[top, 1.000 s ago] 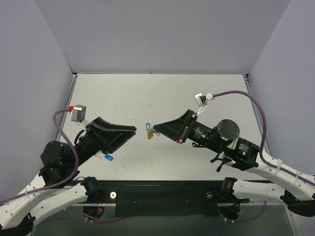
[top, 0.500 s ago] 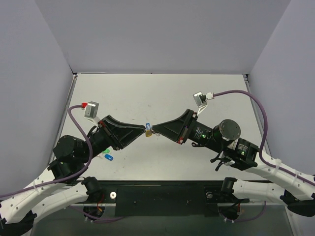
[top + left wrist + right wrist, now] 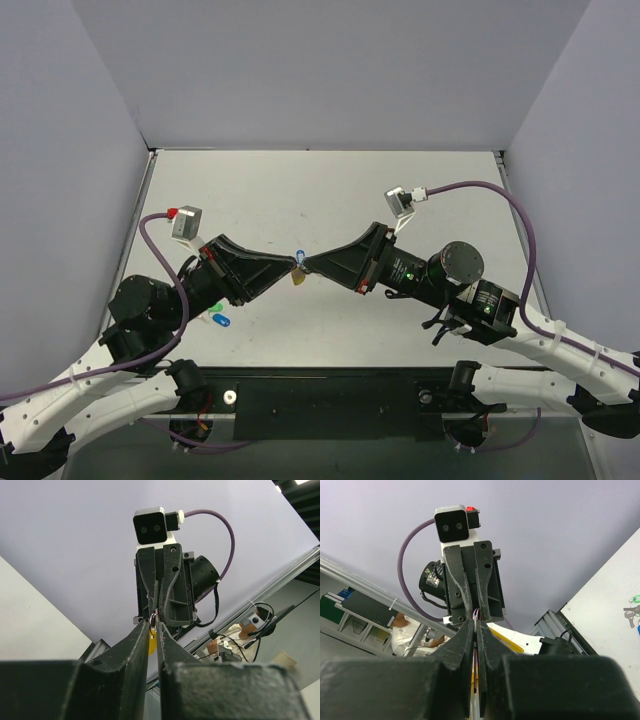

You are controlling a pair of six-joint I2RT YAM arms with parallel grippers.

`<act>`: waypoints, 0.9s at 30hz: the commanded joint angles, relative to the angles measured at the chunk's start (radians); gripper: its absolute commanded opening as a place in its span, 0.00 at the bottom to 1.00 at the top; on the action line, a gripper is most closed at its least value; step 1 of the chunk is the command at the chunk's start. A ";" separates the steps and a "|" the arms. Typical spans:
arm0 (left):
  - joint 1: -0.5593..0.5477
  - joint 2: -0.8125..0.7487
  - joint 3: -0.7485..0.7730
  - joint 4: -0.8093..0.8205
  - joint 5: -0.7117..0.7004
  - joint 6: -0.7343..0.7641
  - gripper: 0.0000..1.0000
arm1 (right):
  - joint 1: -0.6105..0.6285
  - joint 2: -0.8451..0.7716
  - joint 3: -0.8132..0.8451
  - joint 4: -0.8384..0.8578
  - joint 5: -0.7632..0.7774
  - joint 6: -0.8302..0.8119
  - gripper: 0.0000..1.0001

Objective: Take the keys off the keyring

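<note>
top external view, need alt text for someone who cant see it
The left claw and right claw meet tip to tip over a white table, a small yellow key tag dangling between them. A blue tag lies on the table beside the left arm.

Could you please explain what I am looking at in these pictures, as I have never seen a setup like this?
These are two robot arms bolted to the near edge of a white table. One picture looks down from above. The other two come from a camera on each wrist, looking along that arm's own fingers. The arms meet over the middle of the table. The right end effector is shut on the keyring, whose yellow tag dangles. The left end effector sits narrowly around the same ring; whether it grips yet is unclear. On the table beside the left arm lie a blue tag and a green tag.
</note>
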 commanded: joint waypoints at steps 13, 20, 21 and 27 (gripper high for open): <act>-0.004 0.003 0.000 0.080 0.058 -0.006 0.10 | 0.004 0.013 0.003 0.078 -0.023 -0.001 0.00; -0.004 0.025 0.081 -0.031 0.129 0.057 0.00 | 0.007 0.019 0.029 0.002 -0.024 -0.027 0.00; -0.005 0.031 0.097 -0.079 0.139 0.069 0.00 | 0.007 0.019 0.031 -0.015 -0.027 -0.032 0.00; -0.005 0.074 0.221 -0.313 0.205 0.144 0.00 | 0.008 0.022 0.052 -0.087 -0.041 -0.061 0.00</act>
